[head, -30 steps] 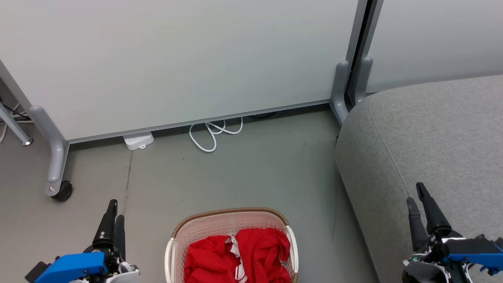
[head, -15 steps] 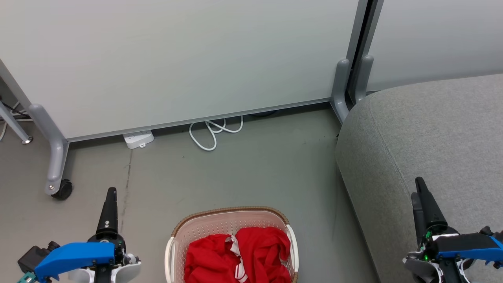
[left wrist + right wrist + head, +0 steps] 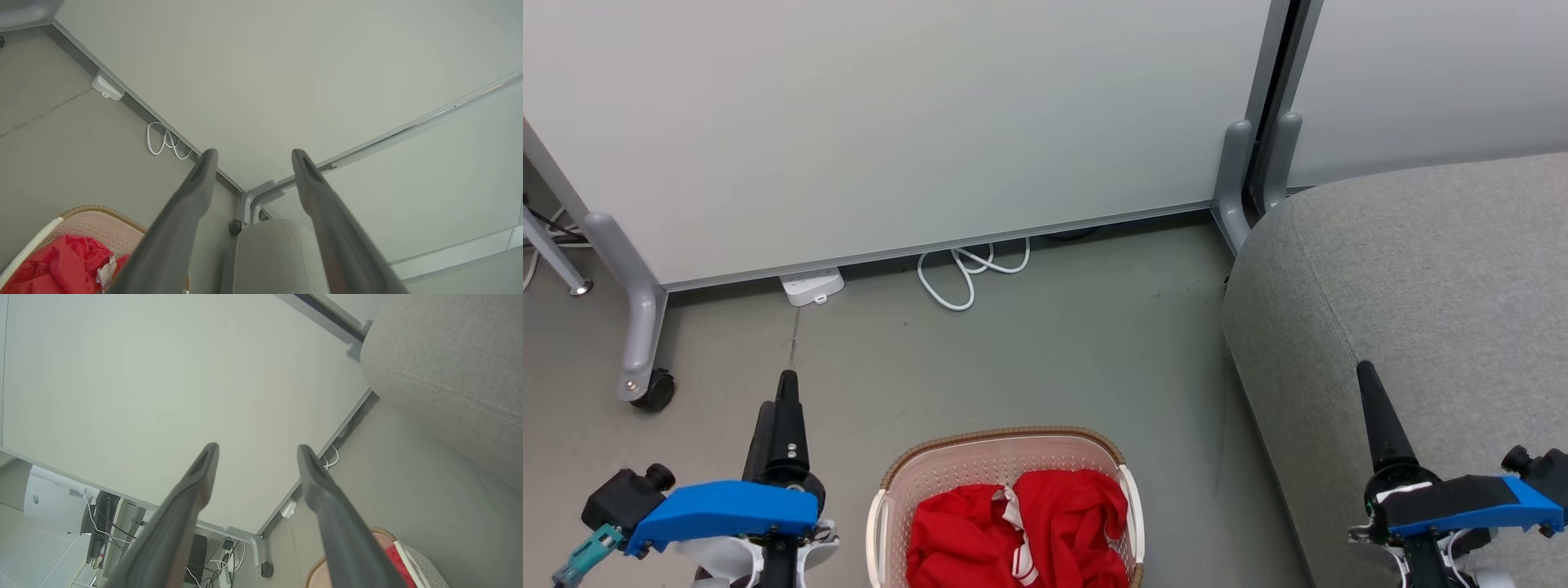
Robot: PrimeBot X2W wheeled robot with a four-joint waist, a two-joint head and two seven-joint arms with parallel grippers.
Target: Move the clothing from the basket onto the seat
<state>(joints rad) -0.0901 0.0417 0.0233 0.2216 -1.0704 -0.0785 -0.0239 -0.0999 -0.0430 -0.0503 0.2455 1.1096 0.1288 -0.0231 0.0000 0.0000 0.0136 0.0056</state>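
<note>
None of the red clothing point(image 3: 1021, 535) has reached the seat point(image 3: 1421, 269). It lies heaped in the basket point(image 3: 1005, 434), which stands on the floor at the near middle, and the grey seat to its right is bare where it shows. The left gripper point(image 3: 254, 154) hangs over the floor just left of the basket, its two fingers well apart and holding nothing. The right gripper point(image 3: 258, 448) is at the near right, by the seat's edge, fingers likewise spread and empty. By my judgement the whole job is ahead: reach in, grasp, lift and carry right.
</note>
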